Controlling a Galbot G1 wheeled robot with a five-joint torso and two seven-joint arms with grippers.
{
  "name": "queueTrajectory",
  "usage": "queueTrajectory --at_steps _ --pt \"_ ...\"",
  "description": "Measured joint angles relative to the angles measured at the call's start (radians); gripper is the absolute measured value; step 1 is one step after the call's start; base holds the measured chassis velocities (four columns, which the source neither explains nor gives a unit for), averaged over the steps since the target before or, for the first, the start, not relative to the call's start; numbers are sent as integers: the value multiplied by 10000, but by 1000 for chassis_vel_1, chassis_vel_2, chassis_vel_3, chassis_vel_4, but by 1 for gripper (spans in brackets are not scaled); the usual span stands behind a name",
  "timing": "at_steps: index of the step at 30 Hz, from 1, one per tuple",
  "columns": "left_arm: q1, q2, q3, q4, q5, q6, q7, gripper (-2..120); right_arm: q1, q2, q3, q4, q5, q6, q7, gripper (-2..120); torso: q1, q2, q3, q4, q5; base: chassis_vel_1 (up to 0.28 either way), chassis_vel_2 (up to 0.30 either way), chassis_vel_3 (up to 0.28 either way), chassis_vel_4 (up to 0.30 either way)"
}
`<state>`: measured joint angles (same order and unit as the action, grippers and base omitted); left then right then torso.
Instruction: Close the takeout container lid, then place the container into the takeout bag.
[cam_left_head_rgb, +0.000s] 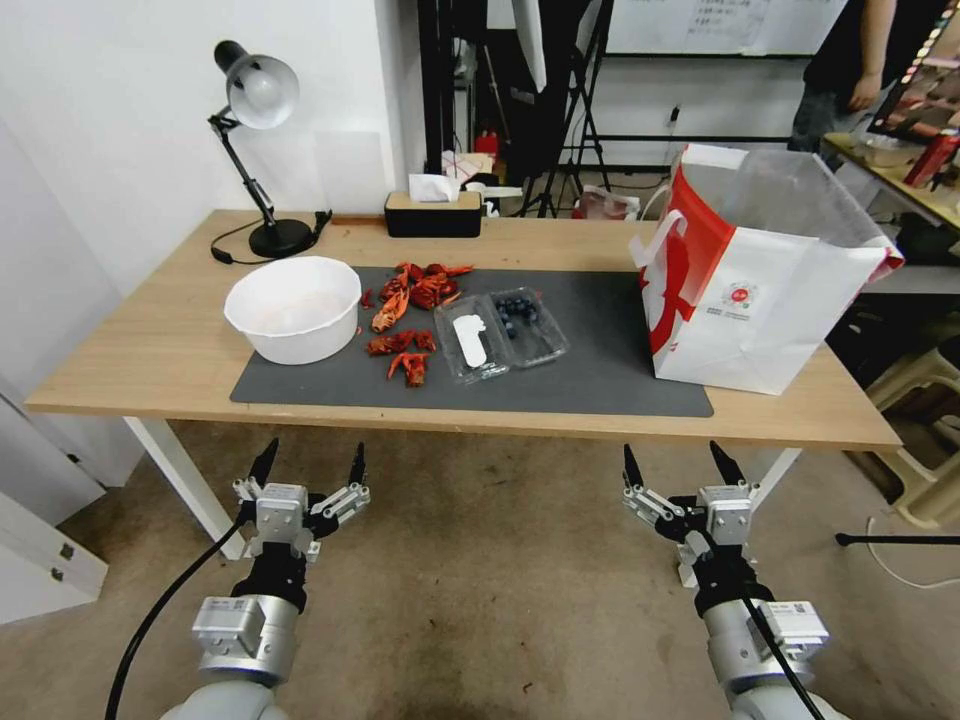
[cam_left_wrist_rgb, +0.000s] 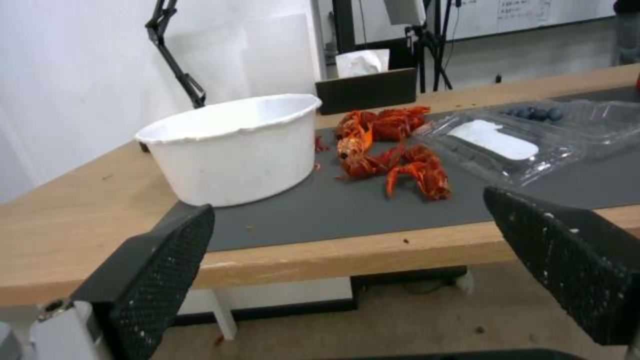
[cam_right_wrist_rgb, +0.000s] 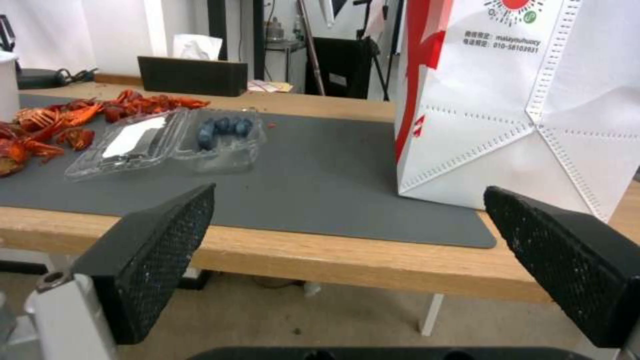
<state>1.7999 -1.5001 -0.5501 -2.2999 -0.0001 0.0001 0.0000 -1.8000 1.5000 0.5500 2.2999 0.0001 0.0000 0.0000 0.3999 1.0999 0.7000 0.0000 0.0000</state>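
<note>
Both grippers sat low in front of the table from where I was driving, well short of its near edge, over the floor. Left gripper had its fingers spread wide with nothing between them, pointing toward the table; right gripper was the same deal, wide open and empty. Arms were roughly mirror images of each other, wrists about level.

Past the edge, on the grey mat, the container lay flopped open with a few blueberries in the tray half. The takeout container lid lay flat on the mat beside the tray, on its left, white oblong label facing up. I couldn't make out any print on that label.

Red crawfish bits were scattered just left of the lid, then the white bowl.

Over on the right stood the takeout bag, upright, mouth open, well apart from the container. It had a small red round logo, and under it I could read a phone number, 010-58103931. The line above it was too small to read.
</note>
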Motion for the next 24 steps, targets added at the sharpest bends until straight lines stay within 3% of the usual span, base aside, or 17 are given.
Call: queueTrajectory --at_steps 19,23,24 --pt "4 -2 7 -6 -11 14 -3 100 -24 0 -15 10 -1 -33 -29 100 1 0 0 0 0 0 0 0 0" --pt "168 -87 346 -296 -388 585 -96 100 -571 -1 -552 330 -157 -775 -733 100 1 0 0 0 1 0 0 0 0" --pt "298 -157 598 -515 -667 1004 -176 100 -967 0 -946 556 -275 -1294 -1247 100 1 1 0 -2 -1 0 0 0 0"
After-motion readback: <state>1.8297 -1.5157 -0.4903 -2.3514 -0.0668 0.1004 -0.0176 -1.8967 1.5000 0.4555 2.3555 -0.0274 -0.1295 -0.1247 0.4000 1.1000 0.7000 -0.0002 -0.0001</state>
